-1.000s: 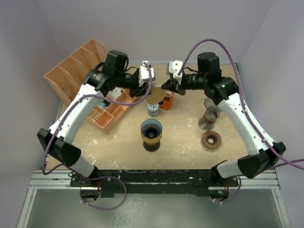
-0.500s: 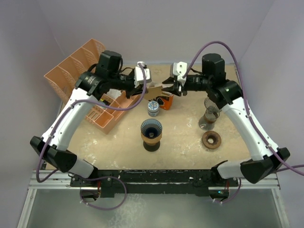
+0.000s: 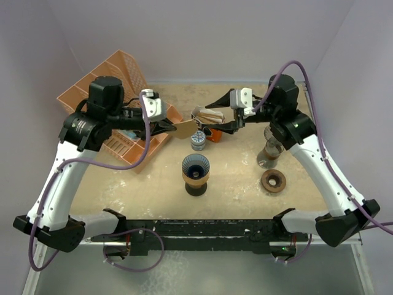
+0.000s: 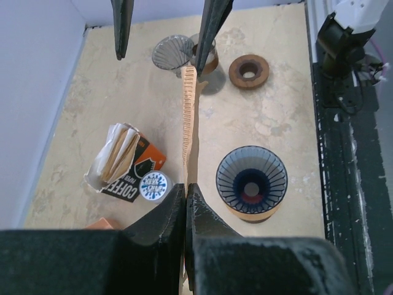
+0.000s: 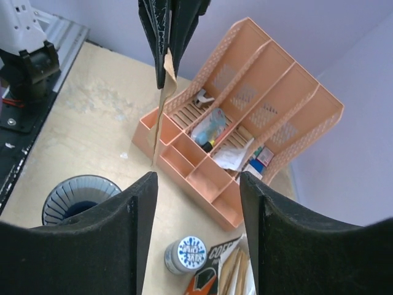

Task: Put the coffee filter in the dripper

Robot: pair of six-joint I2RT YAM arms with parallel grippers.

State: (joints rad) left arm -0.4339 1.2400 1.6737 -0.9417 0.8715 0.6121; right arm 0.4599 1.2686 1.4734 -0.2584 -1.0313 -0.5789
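Top external view showed a sandy table [image 3: 239,196] with two white-and-black arms reaching in from either side toward its far middle. An orange desk organizer [image 3: 120,74] sat at the far left corner. The dripper [image 3: 196,166], a dark blue ribbed cone on a tan collar, stood at the centre of the table with nothing inside it. A glass carafe [image 3: 269,152] stood to the right, with a brown ring [image 3: 273,180] just in front of it.

The left gripper [image 3: 171,127] was clamped together on a brown coffee filter [image 3: 183,128], holding it in the air beyond the dripper, above and to its left. In the left wrist view, the filter appeared edge-on, running straight out from the closed fingertips.

The right gripper [image 3: 210,117] faced it with its jaws apart and gripping nothing. Its nearer finger was close to the filter's free end, and it was unclear whether they touched.

An open pack of filters [image 4: 123,158] lay beneath the grippers, with a small round tin [image 4: 153,186] beside it.
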